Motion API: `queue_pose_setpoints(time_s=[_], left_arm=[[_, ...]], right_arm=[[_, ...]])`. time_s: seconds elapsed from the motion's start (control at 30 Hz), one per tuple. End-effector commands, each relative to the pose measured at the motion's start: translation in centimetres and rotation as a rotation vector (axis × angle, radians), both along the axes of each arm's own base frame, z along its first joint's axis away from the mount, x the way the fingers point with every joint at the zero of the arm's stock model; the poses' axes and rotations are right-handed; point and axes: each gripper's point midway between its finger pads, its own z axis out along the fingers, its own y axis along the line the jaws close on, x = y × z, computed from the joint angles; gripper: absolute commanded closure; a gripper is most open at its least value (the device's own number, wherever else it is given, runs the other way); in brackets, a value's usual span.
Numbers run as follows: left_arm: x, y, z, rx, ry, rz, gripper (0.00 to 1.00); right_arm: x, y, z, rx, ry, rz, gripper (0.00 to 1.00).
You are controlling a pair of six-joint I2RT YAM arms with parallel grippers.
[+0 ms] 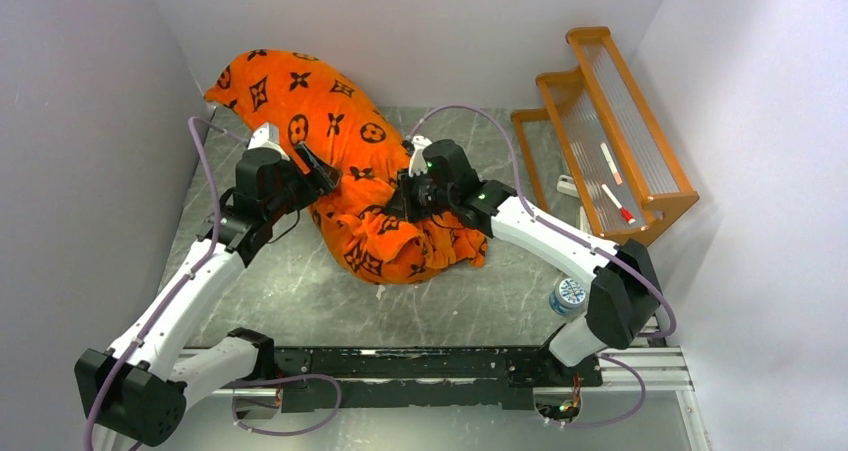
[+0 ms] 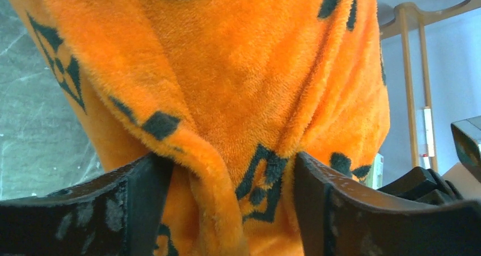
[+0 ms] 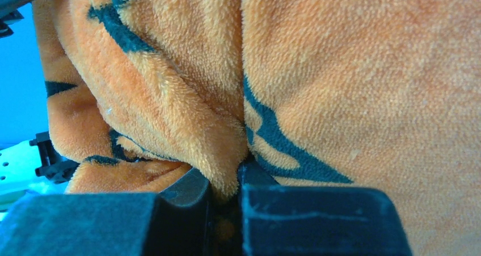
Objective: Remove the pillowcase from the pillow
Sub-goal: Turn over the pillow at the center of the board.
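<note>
In the middle of the grey table (image 1: 280, 291) lies the orange pillowcase (image 1: 330, 111), bunched between both arms; the pillow inside is not visible. The right gripper (image 3: 227, 193) is closed on a fold of the cloth. The left gripper (image 2: 227, 199) stands open with cloth between its fingers. The orange rack (image 1: 640, 211) at the right holds two pens (image 1: 613, 183).

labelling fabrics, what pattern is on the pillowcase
Orange pillowcase with dark monogram motifs, clearest from the top camera.

No readable text — pillowcase (image 1: 330, 121) bears only monogram motifs.
</note>
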Motion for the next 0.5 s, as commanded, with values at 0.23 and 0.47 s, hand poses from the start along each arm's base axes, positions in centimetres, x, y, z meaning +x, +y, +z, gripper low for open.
queue_pose_setpoints(time_s=[0.23,0.47], left_arm=[[1.1,-2.3,1.9,-0.031,-0.098,-0.126,0.95],[-0.1,-0.2,10.3,0.098,-0.323,-0.127,0.95]], right_arm=[[0.7,-5.3,-8.5,-0.271,0.134,-0.083,1.0],[-1.8,-0.6,-4.0,-0.031,0.155,0.173,1.0]])
